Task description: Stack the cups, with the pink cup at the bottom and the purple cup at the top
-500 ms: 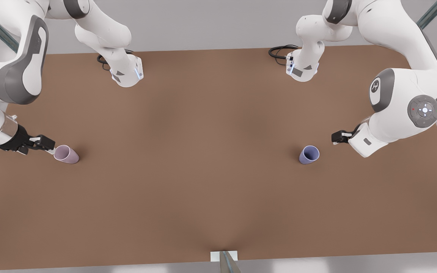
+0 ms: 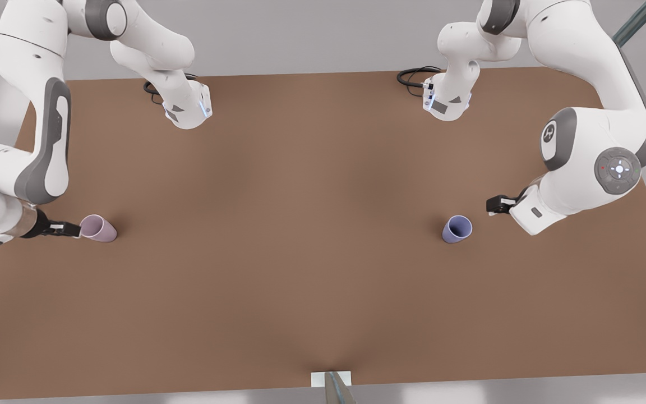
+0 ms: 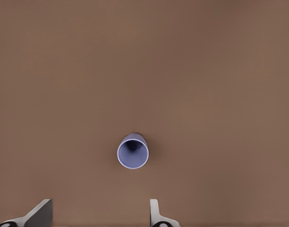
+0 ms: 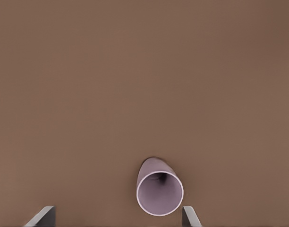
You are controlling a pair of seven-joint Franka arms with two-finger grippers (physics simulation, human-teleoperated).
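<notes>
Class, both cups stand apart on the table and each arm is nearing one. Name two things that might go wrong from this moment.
1. The right pincer is still well above the table, short of the pink cup; its open fingers may nudge the cup over before closing.
2. The left pincer, open, is still short of the purple cup, and the cups stand far apart on the table, so both arms may crowd the middle when stacking.

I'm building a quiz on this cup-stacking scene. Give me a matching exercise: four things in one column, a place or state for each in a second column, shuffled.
1. pink cup
2. purple cup
3. left gripper
4. right gripper

a. open, above the purple cup
b. upright, toward the front view's right
c. open, close by the pink cup
d. upright, toward the front view's left

Pairs: 1-d, 2-b, 3-a, 4-c
</notes>
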